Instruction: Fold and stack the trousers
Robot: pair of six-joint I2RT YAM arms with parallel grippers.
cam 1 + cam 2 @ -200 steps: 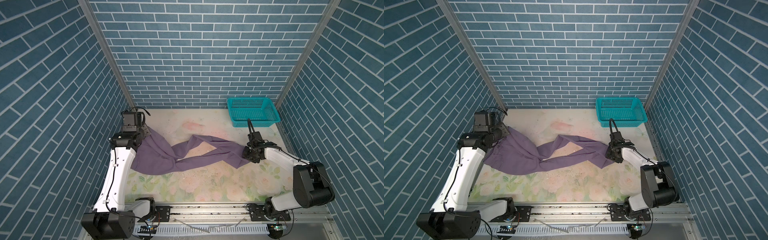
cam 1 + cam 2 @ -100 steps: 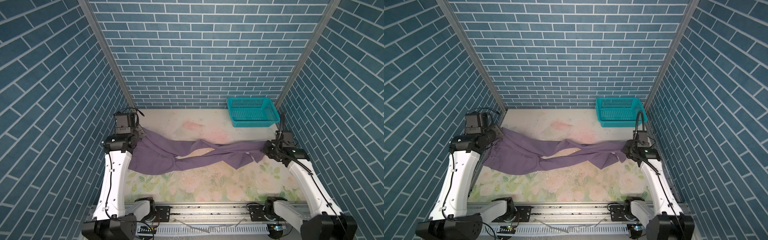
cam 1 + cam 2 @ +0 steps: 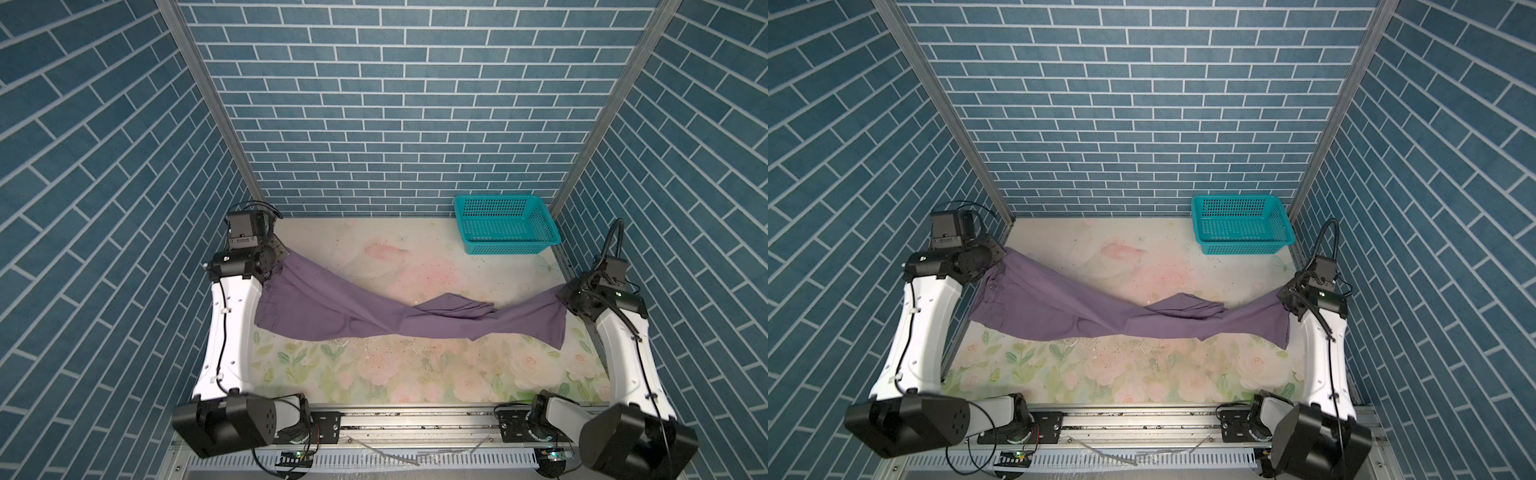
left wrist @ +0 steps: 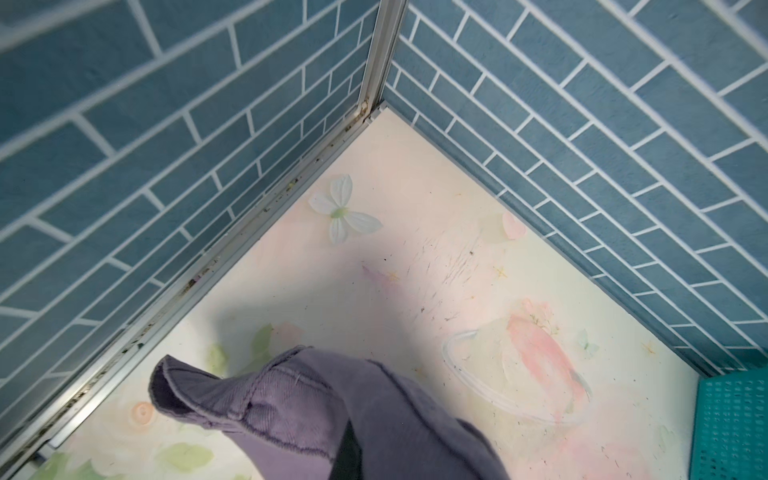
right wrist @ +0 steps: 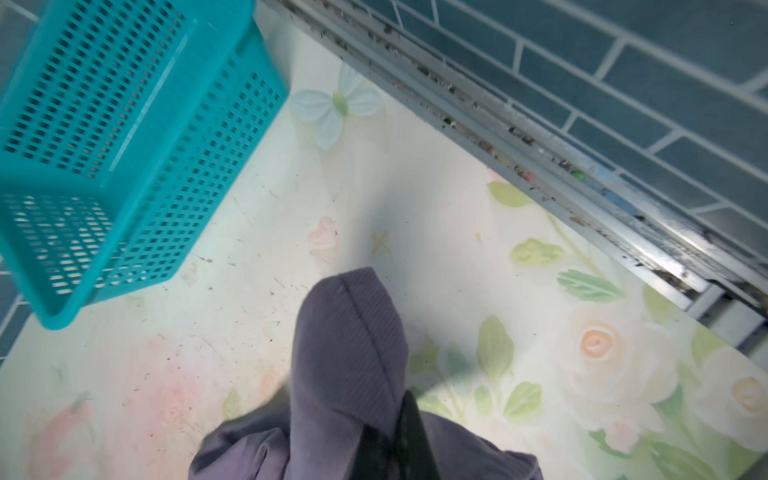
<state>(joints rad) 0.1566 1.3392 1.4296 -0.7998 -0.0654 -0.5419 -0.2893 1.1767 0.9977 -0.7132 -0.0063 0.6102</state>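
Right wrist: trousers (image 5: 349, 332) between the closed fingers (image 5: 413, 440)

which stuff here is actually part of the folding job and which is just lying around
In the job: trousers, stretched between left tool and right tool, both shut on them.
Just lying about: teal basket at the far right corner, apart from the trousers.

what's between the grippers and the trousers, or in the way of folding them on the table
Nothing visible. The left gripper and right gripper are both shut on the trousers, stretched between them. The teal mesh basket stands in the far right corner, clear of them.
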